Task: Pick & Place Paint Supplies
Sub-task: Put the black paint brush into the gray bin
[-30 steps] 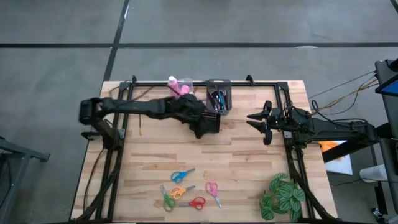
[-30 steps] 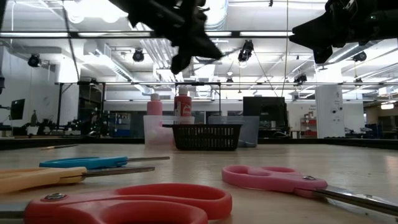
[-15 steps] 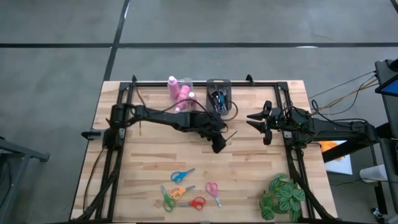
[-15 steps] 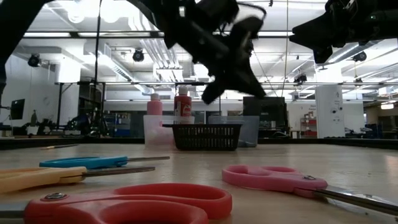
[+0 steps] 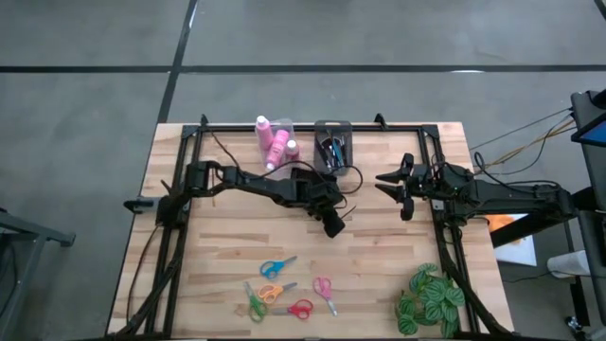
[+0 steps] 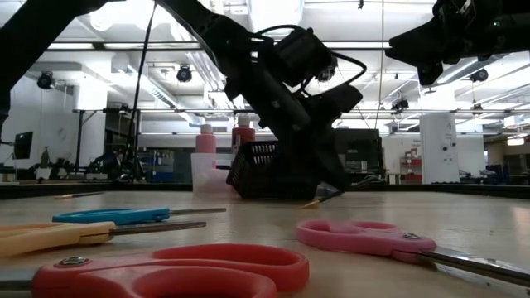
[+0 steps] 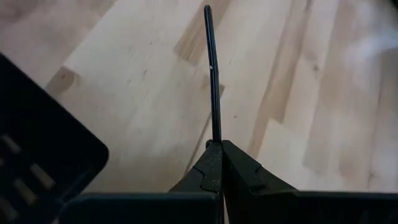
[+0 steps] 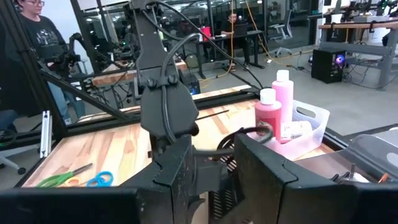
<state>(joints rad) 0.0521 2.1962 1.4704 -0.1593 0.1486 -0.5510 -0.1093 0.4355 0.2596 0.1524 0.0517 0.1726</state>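
My left gripper (image 5: 333,225) is low over the middle of the table, shut on a thin black paintbrush (image 7: 211,68). It also shows in the low view (image 6: 327,186), close to the tabletop. Three pink bottles (image 5: 275,142) with white caps stand in a clear bin at the far edge. Tools stand in a grey see-through bin beside it. Several scissors (image 5: 284,289) with coloured handles lie flat near the near edge. My right gripper (image 5: 390,180) hangs open above the table's right side, holding nothing. My left gripper pinches the paintbrush partway along between its two fingertips. The fingers slant down from the far left, and the brush lies across them at an angle. One end (image 6: 313,202) is down by the tabletop; I cannot tell whether it touches.
A green leafy plant (image 5: 431,298) sits at the near right corner. Black frame rails (image 5: 312,126) run along the far edge and down both sides. A bare stretch of wood (image 5: 237,232) lies between the basket and the scissors.
My left gripper has moved from beside the black basket toward the near edge and a little to the right. It has also dropped from high above the table to just above the wood. My right arm has kept still.
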